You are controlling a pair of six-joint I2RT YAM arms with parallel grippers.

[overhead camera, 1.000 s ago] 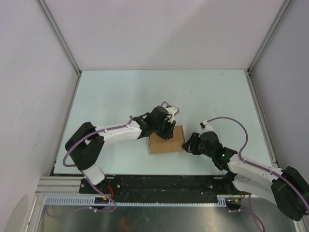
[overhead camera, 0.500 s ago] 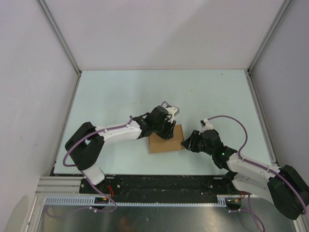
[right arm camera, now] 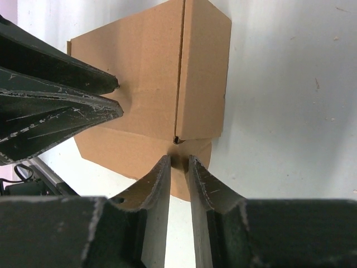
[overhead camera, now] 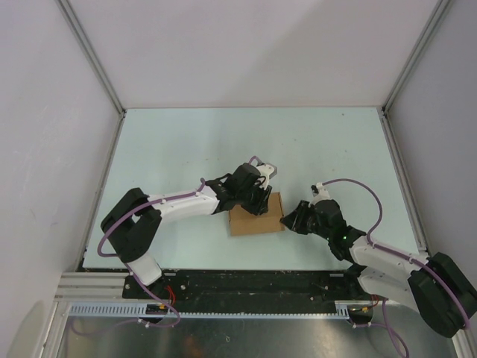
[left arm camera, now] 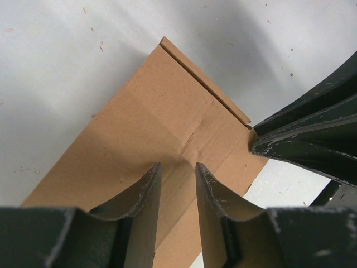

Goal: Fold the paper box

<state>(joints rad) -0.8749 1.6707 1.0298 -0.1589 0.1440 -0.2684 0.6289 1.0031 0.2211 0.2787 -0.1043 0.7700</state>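
The paper box (overhead camera: 256, 221) is a small brown carton lying near the table's front middle. My left gripper (overhead camera: 257, 201) reaches over it from the left. In the left wrist view its fingertips (left arm camera: 153, 170) rest on the box top (left arm camera: 150, 106), open with a modest gap and nothing between them. My right gripper (overhead camera: 288, 221) is at the box's right end. In the right wrist view its jaws (right arm camera: 178, 159) stand narrowly open, tips against a rounded end flap (right arm camera: 111, 153) below the box body (right arm camera: 150, 61). No cardboard shows pinched between them.
The pale green table (overhead camera: 186, 142) is fenced by white walls and metal corner posts (overhead camera: 93, 60). A black rail (overhead camera: 246, 283) runs along the near edge by the arm bases. The left fingers (right arm camera: 83, 95) cross the right wrist view.
The right gripper's jaws have narrowed and it has edged left against the box's end. The box has shifted slightly left. The left gripper has held its place.
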